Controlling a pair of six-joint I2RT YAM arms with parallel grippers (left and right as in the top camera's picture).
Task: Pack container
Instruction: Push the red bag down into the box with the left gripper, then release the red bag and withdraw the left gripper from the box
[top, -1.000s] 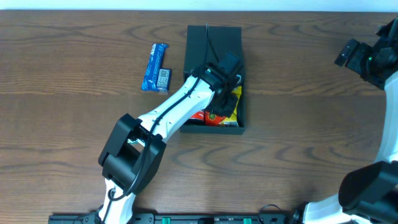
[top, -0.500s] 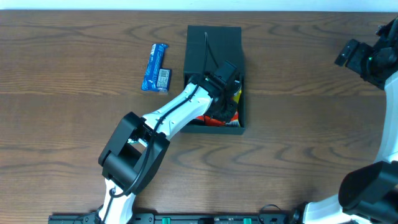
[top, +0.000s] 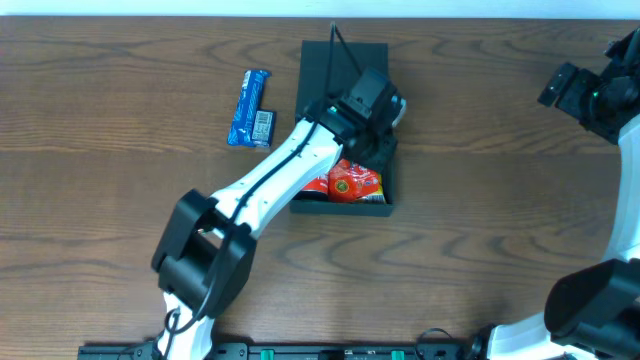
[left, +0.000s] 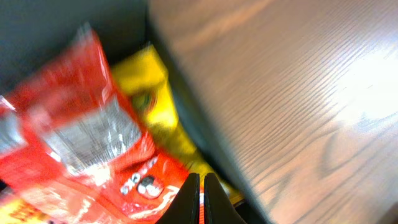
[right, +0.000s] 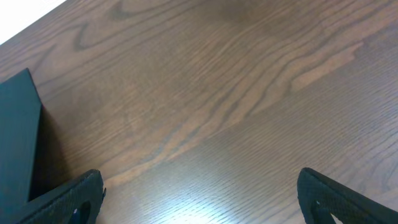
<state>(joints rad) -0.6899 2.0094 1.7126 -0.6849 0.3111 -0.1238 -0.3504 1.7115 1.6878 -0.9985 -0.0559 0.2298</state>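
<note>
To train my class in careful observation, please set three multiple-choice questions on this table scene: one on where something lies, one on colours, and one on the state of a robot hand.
1. Where is the blue foil snack bar relative to the matte black square box?
A. Inside it.
B. On the brown wooden table, apart from it.
C. On its lid.

2. Which snacks lie in the box?
A. A green packet and a white packet.
B. A red crinkly packet and a yellow crinkly packet.
C. Two purple packets.

3. How is the right hand?
A. Open, holding nothing.
B. Shut on a packet.
C. Shut on the lid.

Answers:
1 B: the overhead view shows it on bare wood beside the box.
2 B: both colours show in the left wrist view.
3 A: its fingers stand wide apart over the table.
</note>
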